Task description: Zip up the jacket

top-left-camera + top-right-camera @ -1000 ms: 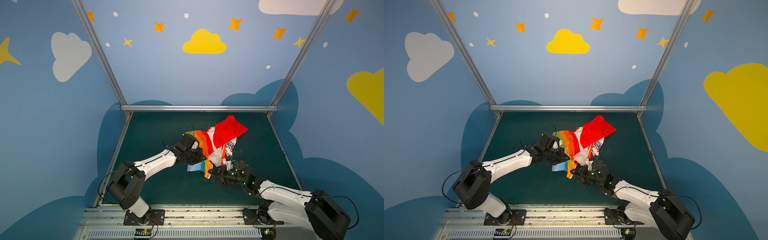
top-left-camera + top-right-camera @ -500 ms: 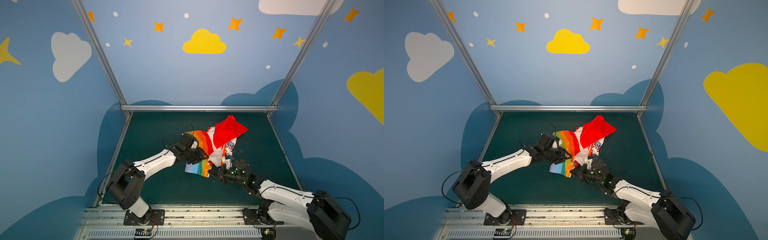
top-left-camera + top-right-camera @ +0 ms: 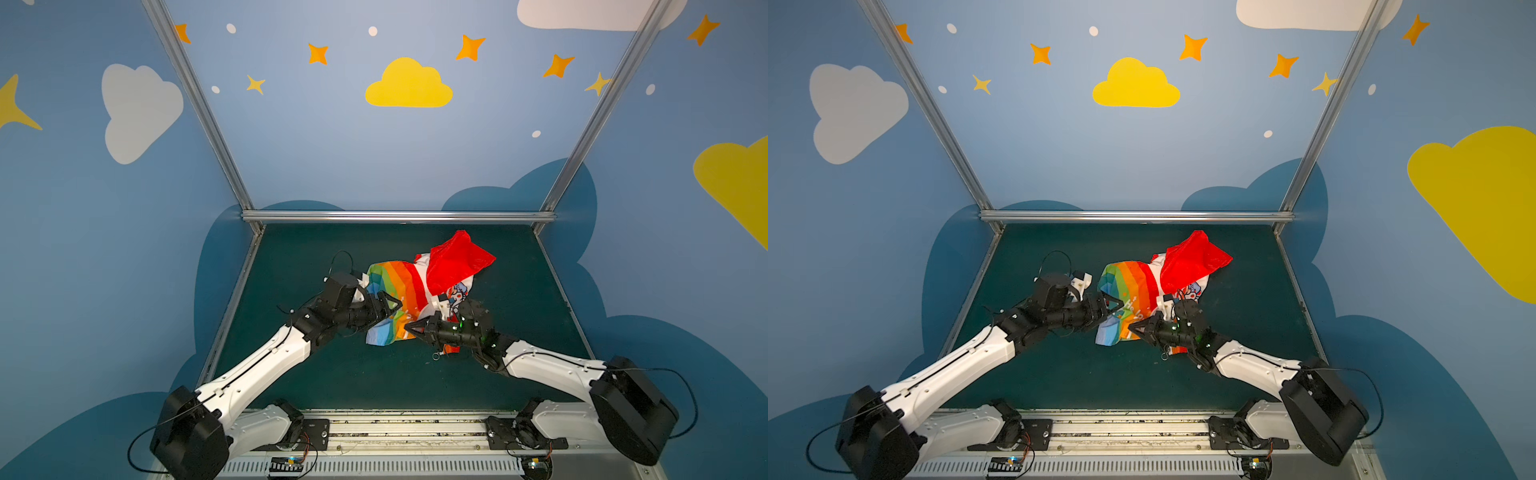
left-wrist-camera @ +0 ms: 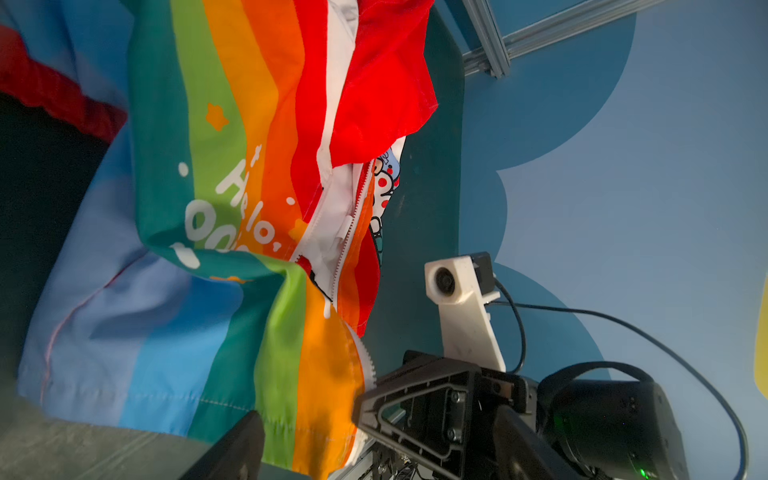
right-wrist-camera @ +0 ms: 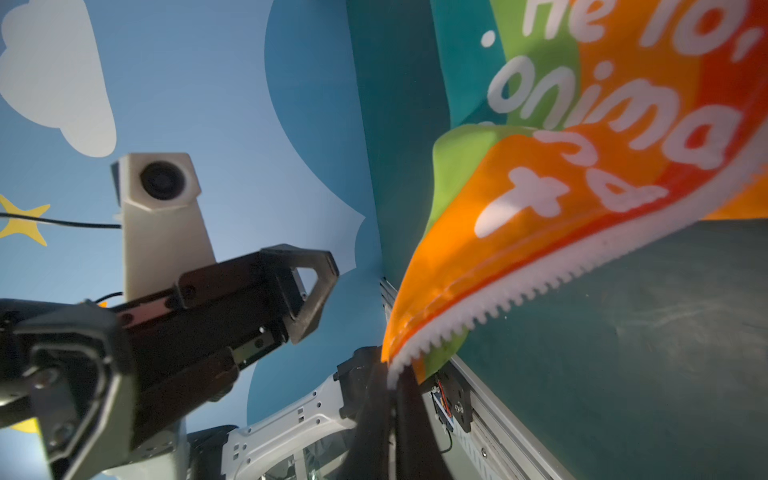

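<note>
The rainbow-striped jacket (image 3: pixel 399 282) (image 3: pixel 1133 286) lies crumpled on the green mat, its red hood (image 3: pixel 457 257) at the far right. My left gripper (image 3: pixel 390 309) (image 3: pixel 1115 307) is open at the jacket's left side, and the striped hem (image 4: pixel 311 415) hangs between its fingers (image 4: pixel 232 449). My right gripper (image 3: pixel 409 328) (image 5: pixel 388 415) is shut on the end of the white zipper teeth (image 5: pixel 478 316) at the orange front edge. The zipper is unjoined along the white tape (image 4: pixel 332 232). A small metal ring (image 3: pixel 435 356) lies on the mat under the right gripper.
Green mat (image 3: pixel 332 374) bounded by aluminium rails at the back (image 3: pixel 395 216) and sides, with blue painted walls beyond. The two grippers are close together over the jacket's near edge. The front rail (image 3: pixel 395 415) carries both arm bases.
My left gripper has opened and let go of the jacket's hem, which has dropped and spread out. My right gripper has shut on the zipper edge.
</note>
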You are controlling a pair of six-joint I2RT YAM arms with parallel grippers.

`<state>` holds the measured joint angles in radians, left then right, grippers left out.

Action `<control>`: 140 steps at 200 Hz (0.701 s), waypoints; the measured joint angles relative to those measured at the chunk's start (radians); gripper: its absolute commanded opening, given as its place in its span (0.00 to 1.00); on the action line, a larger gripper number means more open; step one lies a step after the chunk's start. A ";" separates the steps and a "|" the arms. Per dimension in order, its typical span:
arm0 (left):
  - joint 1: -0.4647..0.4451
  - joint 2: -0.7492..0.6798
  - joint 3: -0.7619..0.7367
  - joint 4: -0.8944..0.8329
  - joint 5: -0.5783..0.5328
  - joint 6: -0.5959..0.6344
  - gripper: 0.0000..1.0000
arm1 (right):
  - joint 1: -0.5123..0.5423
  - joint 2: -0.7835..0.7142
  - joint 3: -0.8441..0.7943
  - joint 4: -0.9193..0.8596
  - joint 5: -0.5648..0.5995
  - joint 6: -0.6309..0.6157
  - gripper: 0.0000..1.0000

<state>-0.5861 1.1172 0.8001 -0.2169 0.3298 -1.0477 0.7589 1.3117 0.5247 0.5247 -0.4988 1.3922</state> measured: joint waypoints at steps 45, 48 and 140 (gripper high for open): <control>-0.029 -0.177 -0.208 0.087 -0.060 -0.166 0.91 | -0.015 0.082 0.033 0.089 -0.040 0.002 0.00; -0.035 -0.189 -0.227 0.106 -0.071 -0.185 0.91 | -0.016 0.085 0.033 0.096 -0.041 0.002 0.00; -0.193 -0.106 -0.271 0.420 -0.208 -0.441 0.93 | -0.017 0.186 0.047 0.262 -0.068 0.043 0.00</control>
<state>-0.7795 1.0111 0.5293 0.2031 0.1219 -1.4891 0.7422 1.4975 0.5716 0.7868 -0.5667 1.4357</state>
